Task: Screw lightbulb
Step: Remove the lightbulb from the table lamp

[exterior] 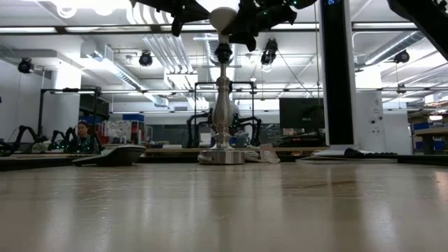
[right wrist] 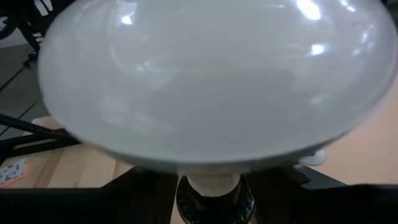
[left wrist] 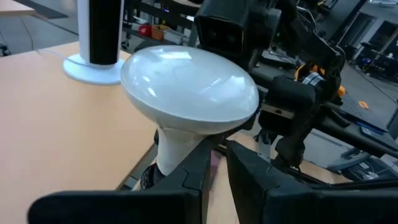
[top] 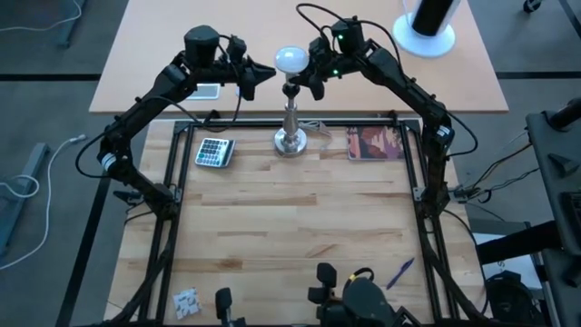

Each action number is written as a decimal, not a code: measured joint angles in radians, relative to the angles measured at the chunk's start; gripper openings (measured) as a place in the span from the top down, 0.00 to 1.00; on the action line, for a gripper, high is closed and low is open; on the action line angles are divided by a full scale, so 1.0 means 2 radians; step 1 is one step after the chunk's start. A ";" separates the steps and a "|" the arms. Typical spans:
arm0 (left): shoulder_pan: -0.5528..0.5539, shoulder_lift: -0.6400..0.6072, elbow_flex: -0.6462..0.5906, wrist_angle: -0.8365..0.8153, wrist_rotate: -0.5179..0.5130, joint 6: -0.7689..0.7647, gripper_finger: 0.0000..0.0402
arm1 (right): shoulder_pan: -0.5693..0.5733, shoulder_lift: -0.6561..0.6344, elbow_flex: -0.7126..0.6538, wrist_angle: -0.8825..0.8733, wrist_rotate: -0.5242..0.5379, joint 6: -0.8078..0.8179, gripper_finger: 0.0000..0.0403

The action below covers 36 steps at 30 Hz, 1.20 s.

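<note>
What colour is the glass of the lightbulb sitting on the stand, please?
Frosted white; the lightbulb shows best in the left wrist view.

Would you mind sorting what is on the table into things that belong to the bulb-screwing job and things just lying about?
In the job: lightbulb, seated on the silver stand; left gripper and right gripper on either side of it.

Lying about: calculator, book, blue pen, white cylinder.
</note>
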 joint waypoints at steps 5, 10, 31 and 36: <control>0.000 0.000 0.000 0.000 -0.003 0.004 0.89 | 0.000 0.000 0.000 0.000 0.000 -0.012 0.63; 0.000 0.000 -0.007 -0.007 -0.008 0.011 0.87 | 0.000 0.000 0.000 0.000 0.000 -0.025 0.62; -0.001 -0.001 -0.082 0.043 -0.010 -0.017 0.75 | 0.001 0.000 -0.004 0.017 -0.008 -0.047 0.66; -0.001 -0.001 -0.081 0.056 -0.010 -0.017 0.74 | -0.001 0.000 -0.004 0.021 -0.005 -0.021 0.66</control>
